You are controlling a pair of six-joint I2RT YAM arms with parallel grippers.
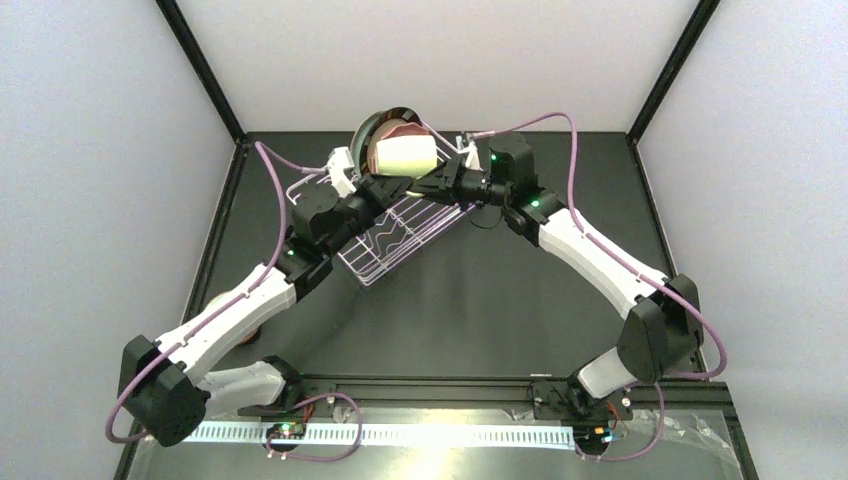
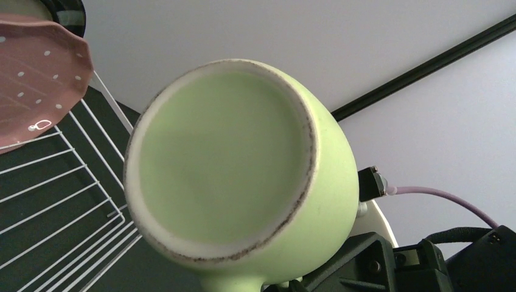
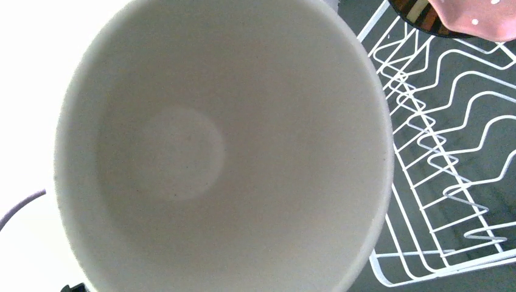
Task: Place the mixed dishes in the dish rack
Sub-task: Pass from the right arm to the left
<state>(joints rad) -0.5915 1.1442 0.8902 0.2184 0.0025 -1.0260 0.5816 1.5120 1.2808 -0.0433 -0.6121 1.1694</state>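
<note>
Fingers of left gripper (image 1: 385, 188) out of sight near base end of pale green mug (image 1: 405, 155) — cannot tell how wide apart, or whether touching. Lies on its side at far end of dish rack (image 1: 400, 240), just beside upright pink speckled plate (image 2: 36, 73). Sits clamped at mouth end by right gripper (image 1: 440, 178) — jaws partly closed.
</note>
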